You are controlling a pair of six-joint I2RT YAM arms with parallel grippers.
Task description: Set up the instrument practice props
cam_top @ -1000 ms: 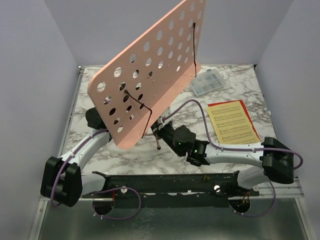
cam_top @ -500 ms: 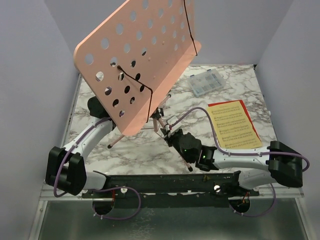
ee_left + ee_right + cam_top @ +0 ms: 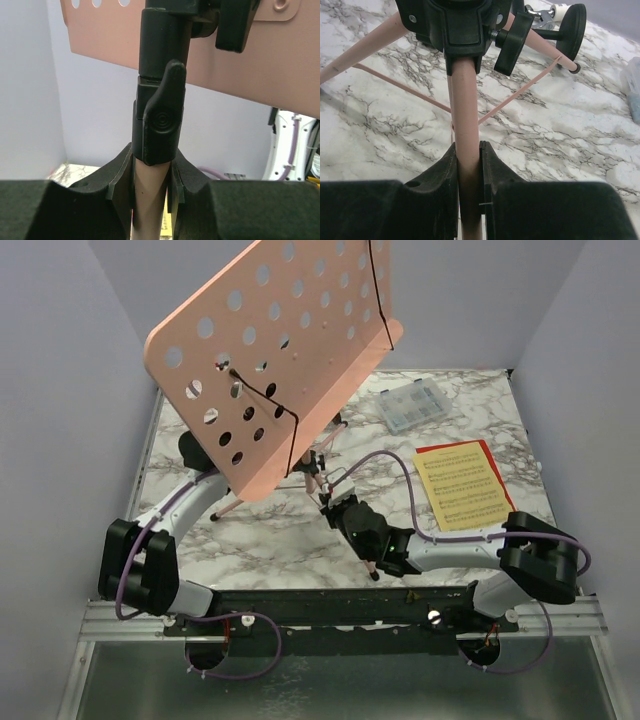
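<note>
While the pink perforated music stand (image 3: pixel 270 350) tilts above the marble surface (image 3: pixel 280 540), I see my left pincer (image 3: pixel 150 182) clamped narrowly on its pole and my right pincer (image 3: pixel 468 172) gripping one tripod leg; the yellow and red sheet-music pages (image 3: pixel 465 485) lie to the right.

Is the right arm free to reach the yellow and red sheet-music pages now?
Probably not yet: the right gripper is shut on the pink music stand. The pages lie uncovered beside that arm.

We see bright, even light; the pink music stand (image 3: pixel 320 350) throws soft shadows on the marble table (image 3: pixel 270 540) under it.
</note>
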